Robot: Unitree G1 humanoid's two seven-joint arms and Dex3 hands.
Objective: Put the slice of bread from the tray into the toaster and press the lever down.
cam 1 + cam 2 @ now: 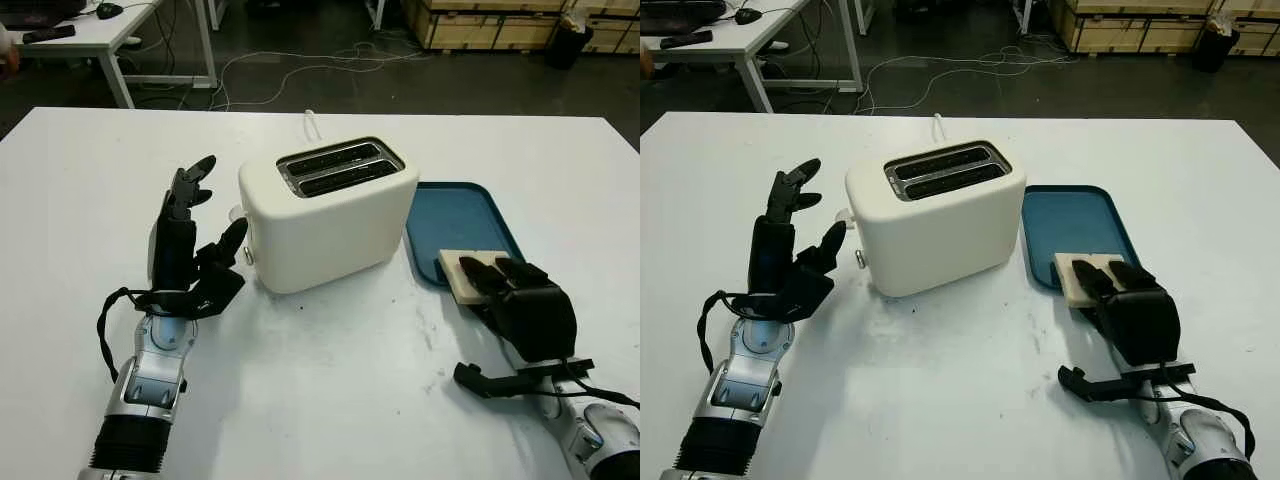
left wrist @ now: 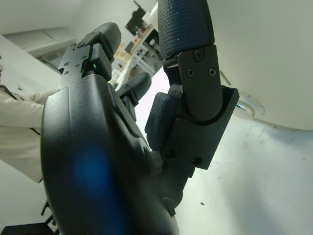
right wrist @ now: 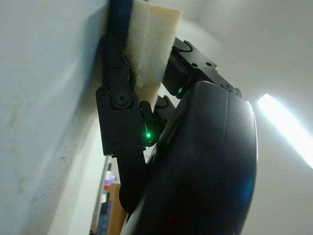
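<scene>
two empty toaster point(image 1: 330, 215) slots, right hand point(image 1: 520, 295) gripping bread point(image 1: 466, 272) on tray point(image 1: 455, 220), left hand point(image 1: 190, 250) open beside toaster

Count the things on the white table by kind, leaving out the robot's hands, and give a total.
Toaster: 1
Tray: 1
Bread slice: 1
Total: 3

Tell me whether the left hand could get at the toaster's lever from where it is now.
Probably yes. The open left hand stands right beside the toaster, thumb near the small lever on that end, with nothing between them.
</scene>
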